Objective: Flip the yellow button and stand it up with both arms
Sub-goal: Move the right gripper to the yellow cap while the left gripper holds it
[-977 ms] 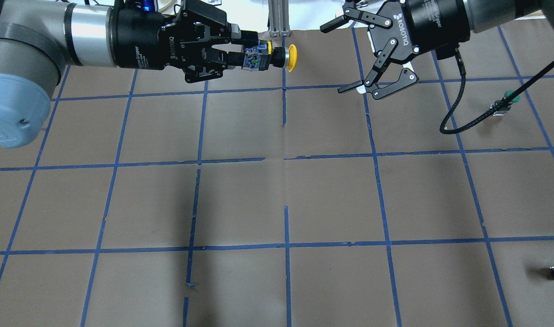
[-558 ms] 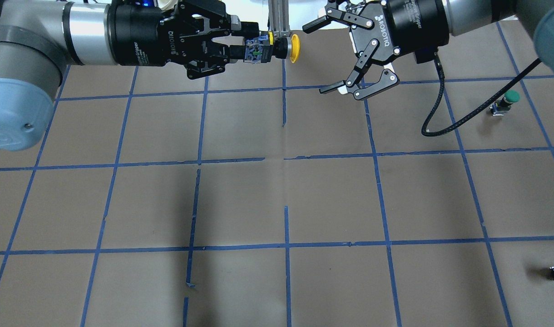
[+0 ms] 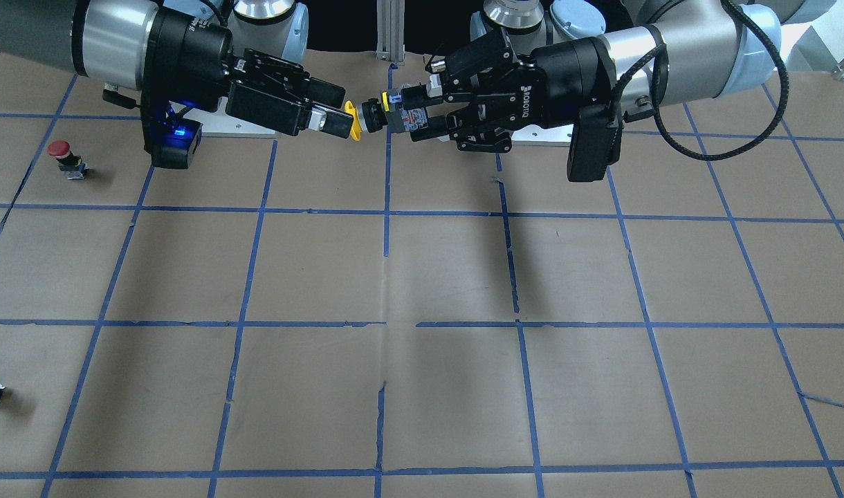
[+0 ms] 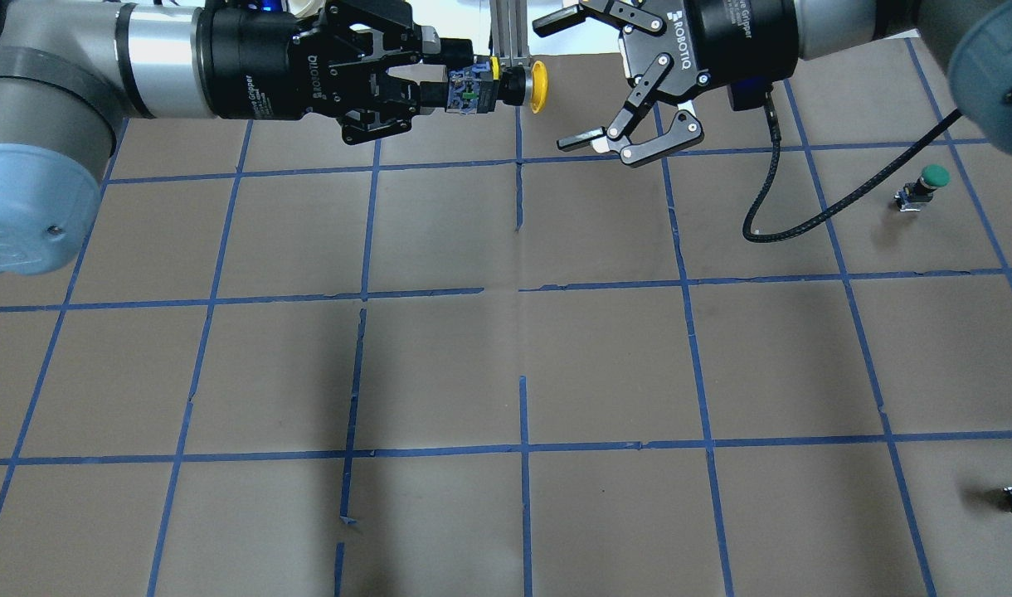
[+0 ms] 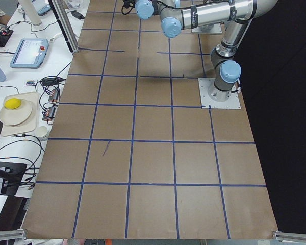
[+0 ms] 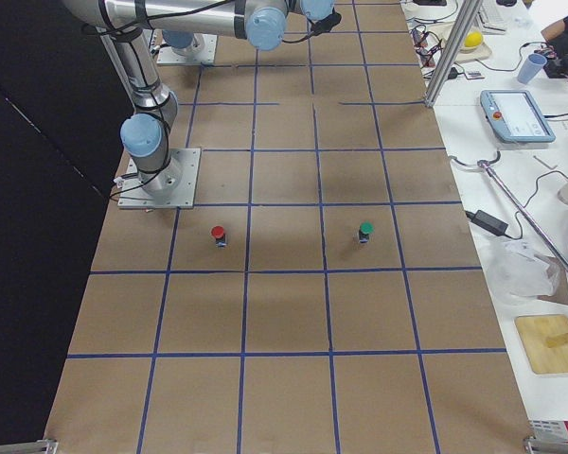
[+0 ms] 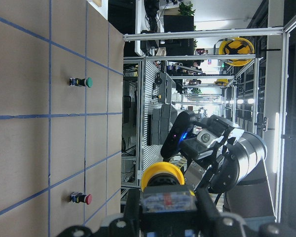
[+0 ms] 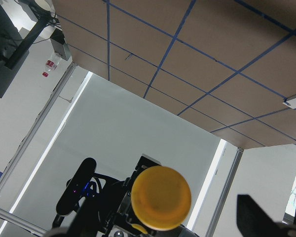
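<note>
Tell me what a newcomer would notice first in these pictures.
The yellow button stands out. It is held off the table, lying sideways in the shut left gripper, with its cap pointing at the right gripper, which hangs wide open just beside it. Next come a red-capped button and a green-capped button, standing apart on the brown table with its blue tape grid.
</note>
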Robot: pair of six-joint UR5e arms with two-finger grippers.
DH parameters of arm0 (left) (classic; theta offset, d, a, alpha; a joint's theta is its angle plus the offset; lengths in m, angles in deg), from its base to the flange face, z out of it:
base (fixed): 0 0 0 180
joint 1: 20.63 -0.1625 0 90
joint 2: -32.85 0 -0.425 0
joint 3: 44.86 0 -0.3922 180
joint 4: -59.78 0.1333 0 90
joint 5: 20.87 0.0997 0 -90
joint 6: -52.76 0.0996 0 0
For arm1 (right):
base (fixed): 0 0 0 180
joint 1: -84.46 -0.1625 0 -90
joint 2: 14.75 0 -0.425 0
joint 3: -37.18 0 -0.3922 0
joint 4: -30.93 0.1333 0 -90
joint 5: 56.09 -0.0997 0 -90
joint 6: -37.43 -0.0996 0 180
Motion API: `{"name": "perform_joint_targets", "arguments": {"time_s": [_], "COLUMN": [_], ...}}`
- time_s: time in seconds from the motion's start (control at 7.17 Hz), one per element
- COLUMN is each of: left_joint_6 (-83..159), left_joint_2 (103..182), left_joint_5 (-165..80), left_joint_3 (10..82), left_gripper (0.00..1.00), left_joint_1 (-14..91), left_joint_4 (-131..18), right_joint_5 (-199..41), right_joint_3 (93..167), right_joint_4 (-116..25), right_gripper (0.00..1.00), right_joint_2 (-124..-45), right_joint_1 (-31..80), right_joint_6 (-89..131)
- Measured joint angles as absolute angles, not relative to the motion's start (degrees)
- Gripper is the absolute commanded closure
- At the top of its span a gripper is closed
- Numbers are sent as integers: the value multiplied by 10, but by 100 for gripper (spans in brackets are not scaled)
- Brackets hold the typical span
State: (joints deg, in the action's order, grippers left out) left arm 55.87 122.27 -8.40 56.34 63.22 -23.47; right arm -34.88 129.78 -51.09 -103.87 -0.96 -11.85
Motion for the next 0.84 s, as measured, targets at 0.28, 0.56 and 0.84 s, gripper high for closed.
{"name": "perform_joint_targets", "arguments": {"time_s": [0.28,0.56,0.84], "left_joint_6": [560,563,561], "left_joint_2": [1223,1225,1225], "left_joint_5": [-85,-85,-85], "left_joint_3": [565,566,566], "left_gripper": [98,98,98], "left_joint_1": [632,632,632], "left_joint_4": [-232,-231,-230], "right_joint_5": [-357,-356,-357], "right_joint_3": [1298,1298,1298], "right_joint_4": [-512,-512,-512], "right_gripper": [12,31,65], "right_joint_2": [-1029,-1027,-1027], "right_joint_1": [-16,-17,-17], "right_joint_6": [-118,-123,-126]}}
